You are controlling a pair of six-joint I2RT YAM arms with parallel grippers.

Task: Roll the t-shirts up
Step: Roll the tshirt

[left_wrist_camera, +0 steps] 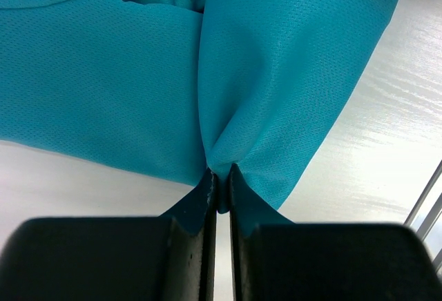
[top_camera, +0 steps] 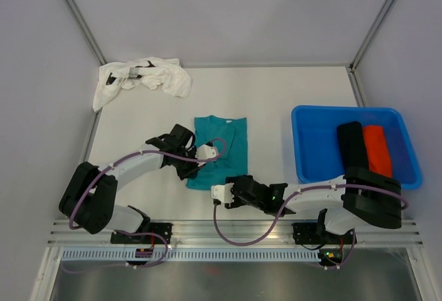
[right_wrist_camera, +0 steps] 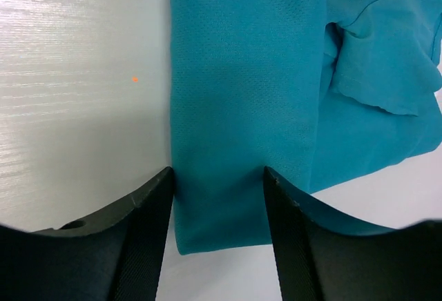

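Two t-shirts, black and orange-red, lay rolled in the blue tub. The teal t-shirt lay folded narrow but unrolled at mid-worktop, and the white t-shirt was crumpled in the far-left corner. The left tool pinched a fold of teal cloth and the right tool stood spread astride the near hem; no obstacle appeared to lie in the roll's path.

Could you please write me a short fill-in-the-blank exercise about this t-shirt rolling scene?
The left gripper is ____ on the soft teal cloth t-shirt.
The right gripper straddles that shirt's edge with fingers ____.
The blue plastic tub holds ____ rolled t-shirts: the black cloth roll and the orange-red cloth roll.
The crumpled white cloth t-shirt lies at the far ____ corner of the table.
Missing: shut; open; two; left.
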